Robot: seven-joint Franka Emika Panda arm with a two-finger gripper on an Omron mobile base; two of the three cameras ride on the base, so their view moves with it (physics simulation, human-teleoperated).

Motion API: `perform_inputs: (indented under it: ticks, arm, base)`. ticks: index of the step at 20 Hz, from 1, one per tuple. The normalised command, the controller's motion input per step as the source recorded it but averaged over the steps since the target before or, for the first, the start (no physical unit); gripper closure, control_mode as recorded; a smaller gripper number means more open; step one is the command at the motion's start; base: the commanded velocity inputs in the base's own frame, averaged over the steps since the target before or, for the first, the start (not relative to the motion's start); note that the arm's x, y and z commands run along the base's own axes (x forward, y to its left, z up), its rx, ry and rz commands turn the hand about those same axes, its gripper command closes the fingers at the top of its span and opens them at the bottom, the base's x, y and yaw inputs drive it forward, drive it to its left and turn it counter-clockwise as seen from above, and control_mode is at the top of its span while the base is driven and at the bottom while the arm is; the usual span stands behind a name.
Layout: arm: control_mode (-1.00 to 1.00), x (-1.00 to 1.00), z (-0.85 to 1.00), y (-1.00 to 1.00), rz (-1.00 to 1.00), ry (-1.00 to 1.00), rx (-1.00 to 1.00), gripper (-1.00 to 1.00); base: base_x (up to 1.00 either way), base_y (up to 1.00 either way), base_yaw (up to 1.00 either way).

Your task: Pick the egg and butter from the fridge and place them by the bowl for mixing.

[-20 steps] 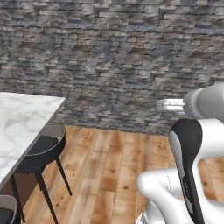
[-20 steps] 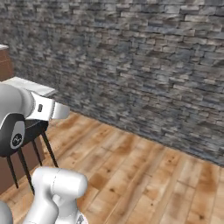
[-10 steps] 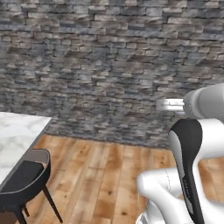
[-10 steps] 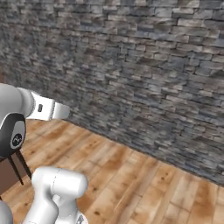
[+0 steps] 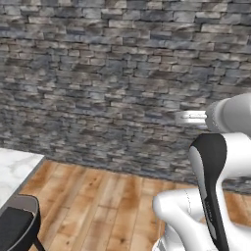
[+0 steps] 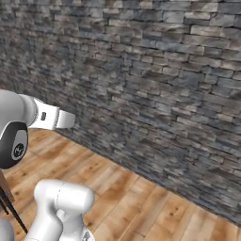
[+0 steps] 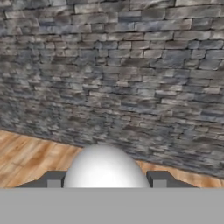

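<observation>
1. Right, the gripper (image 7: 105, 181) first: its two dark fingertips (image 7: 54, 180) sit at 6 o'clock in the hand view, and the egg (image 7: 106, 168) bulges up white and round between them. The jaws are clenched on the egg, pads touching it on both sides.

2. Egg's location, then: in the hand, off any shelf, carried in mid-air facing a stone wall (image 7: 113, 74).

3. Moving outward, the arm (image 5: 215, 166) rises at 4 o'clock in the left base view, its forearm reaching toward 3 o'clock. In the right base view the same arm sits at 9 o'clock.

4. Beyond that, wood floor (image 6: 141, 207) runs along the foot of the wall. At 8 o'clock in the left base view a corner of a marble counter (image 5: 14, 171) pokes in, with a dark stool (image 5: 17, 228) just beside it.

5. Step in hand, by my reading: the egg is picked and is in transit toward the bowl.

6. Next move calls for the counter with the bowl to be brought within reach, then a gentle set-down beside the bowl, since a round egg could roll. Butter comes after.
</observation>
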Motion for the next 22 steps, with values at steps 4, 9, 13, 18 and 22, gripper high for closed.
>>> perform_inputs:
  ticks: [4, 9, 13, 18, 22]
  arm:
    - [1.00, 0.00, 0.00, 0.00, 0.00, 0.00, 0.00, 1.00]
    - [1.00, 0.00, 0.00, 0.00, 0.00, 0.00, 0.00, 1.00]
    - [1.00, 0.00, 0.00, 0.00, 0.00, 0.00, 0.00, 1.00]
    - [1.00, 0.00, 0.00, 0.00, 0.00, 0.00, 0.00, 1.00]
    - [1.00, 0.00, 0.00, 0.00, 0.00, 0.00, 0.00, 1.00]
  base:
    - [0.63, 0.00, 0.30]
    - [0.57, 0.00, 0.34]
    - [0.57, 0.00, 0.35]
    - [0.58, 0.00, 0.34]
    - [0.60, 0.00, 0.33]
